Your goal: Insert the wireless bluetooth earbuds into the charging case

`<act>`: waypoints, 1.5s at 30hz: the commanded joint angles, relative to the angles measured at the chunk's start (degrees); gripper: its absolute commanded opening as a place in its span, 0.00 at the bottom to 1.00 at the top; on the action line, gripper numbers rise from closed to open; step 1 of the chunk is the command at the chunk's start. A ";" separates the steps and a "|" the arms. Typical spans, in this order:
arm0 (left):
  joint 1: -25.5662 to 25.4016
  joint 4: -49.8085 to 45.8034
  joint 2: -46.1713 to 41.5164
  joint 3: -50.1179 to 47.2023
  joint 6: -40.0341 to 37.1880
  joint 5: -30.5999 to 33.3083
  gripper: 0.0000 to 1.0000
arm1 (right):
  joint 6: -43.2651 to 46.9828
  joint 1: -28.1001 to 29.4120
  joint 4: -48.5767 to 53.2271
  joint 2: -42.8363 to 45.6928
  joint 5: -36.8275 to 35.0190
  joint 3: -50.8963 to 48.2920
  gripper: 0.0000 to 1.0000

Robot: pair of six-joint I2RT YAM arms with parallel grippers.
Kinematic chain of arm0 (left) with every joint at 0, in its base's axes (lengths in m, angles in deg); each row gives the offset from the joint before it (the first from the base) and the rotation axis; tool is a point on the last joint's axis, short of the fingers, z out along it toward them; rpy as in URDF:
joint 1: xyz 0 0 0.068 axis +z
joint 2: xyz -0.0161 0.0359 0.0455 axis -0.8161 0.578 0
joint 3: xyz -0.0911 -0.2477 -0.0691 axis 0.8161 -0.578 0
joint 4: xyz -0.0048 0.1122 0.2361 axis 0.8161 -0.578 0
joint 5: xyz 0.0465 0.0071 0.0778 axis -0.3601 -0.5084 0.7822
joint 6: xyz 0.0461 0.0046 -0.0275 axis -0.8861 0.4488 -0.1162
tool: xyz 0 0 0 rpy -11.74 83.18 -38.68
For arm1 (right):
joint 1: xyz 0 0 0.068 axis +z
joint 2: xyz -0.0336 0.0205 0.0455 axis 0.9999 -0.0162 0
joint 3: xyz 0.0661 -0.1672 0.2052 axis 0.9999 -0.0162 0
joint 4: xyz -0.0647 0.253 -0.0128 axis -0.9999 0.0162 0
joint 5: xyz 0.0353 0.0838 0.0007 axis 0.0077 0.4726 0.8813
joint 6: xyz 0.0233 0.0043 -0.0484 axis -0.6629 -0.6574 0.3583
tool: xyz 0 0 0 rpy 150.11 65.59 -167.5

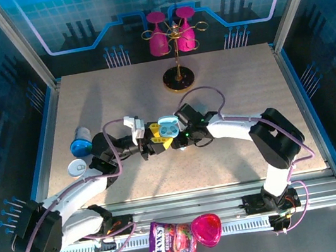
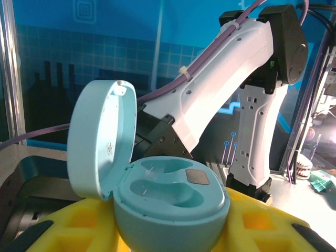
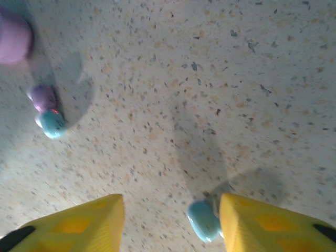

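Holding the case [image 2: 173, 210] lid-up, left claw [image 2: 170, 236] is clamped on it; both wells [image 2: 157, 191] empty, nothing seated yet. Right claw [image 3: 170, 210] hangs apart over the desk [image 3: 210, 79], gripping nothing; pale bud [image 3: 203, 220] lies between its fingers [image 3: 262, 226], hard by the 3 o'clock one. Two more buds [image 3: 52, 123] at 10 o'clock.

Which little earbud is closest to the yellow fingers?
The lone pale blue earbud beside one yellow finger; the lilac-and-blue pair lies farther off.
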 commanded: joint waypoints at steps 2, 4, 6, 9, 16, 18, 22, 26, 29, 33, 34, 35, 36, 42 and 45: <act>0.21 2.22 -2.99 -0.59 0.76 -0.32 0.30 | 12.30 3.46 16.31 -2.09 -11.61 7.76 0.42; 0.23 1.83 -3.84 -0.50 0.94 -0.49 0.30 | 14.25 4.39 19.96 -3.74 -14.36 10.10 0.38; 0.21 1.29 -4.28 -0.36 0.79 -0.53 0.30 | 15.55 5.25 22.90 -5.48 -16.21 12.48 0.35; 0.23 1.02 -4.88 -0.55 0.77 -0.57 0.30 | 16.89 6.66 27.29 -8.18 -18.99 16.26 0.33; 0.23 0.03 -4.96 -0.78 -0.11 -0.74 0.31 | 17.12 9.13 32.08 -13.47 -21.75 22.02 0.27; 0.22 0.18 -4.82 -0.85 -0.03 -0.74 0.31 | 17.19 9.52 33.05 -14.56 -22.27 23.14 0.27; 0.21 0.02 -4.56 -0.96 -0.37 -0.75 0.31 | 17.47 9.94 33.59 -15.57 -22.31 24.03 0.26; 0.21 0.01 -4.25 -1.03 -0.55 -0.77 0.31 | 17.63 10.15 33.96 -16.40 -22.13 24.87 0.24; 0.29 -0.04 -4.11 -1.12 -0.64 -0.81 0.31 | 17.72 10.32 34.08 -17.04 -22.03 25.30 0.24; 0.23 -0.19 -4.11 -1.23 -0.82 -0.75 0.31 | 17.83 10.38 34.00 -17.68 -21.77 25.77 0.25; 0.22 -0.26 -4.11 -1.28 -0.82 -0.67 0.31 | 17.83 10.47 33.99 -17.92 -21.79 25.88 0.26; 0.21 -0.26 -4.11 -1.29 -0.82 -0.67 0.31 | 17.91 10.50 33.99 -18.07 -21.86 25.92 0.26; 0.24 -0.21 -4.10 -1.29 -0.84 -0.68 0.31 | 17.92 10.50 33.99 -18.25 -21.94 25.99 0.26; 0.21 -0.34 -4.11 -1.29 -0.91 -0.65 0.31 | 17.94 10.47 34.06 -19.00 -22.21 26.39 0.26; 0.24 -0.36 -4.02 -1.25 -0.91 -0.65 0.31 | 17.94 10.51 34.07 -19.44 -22.21 26.61 0.26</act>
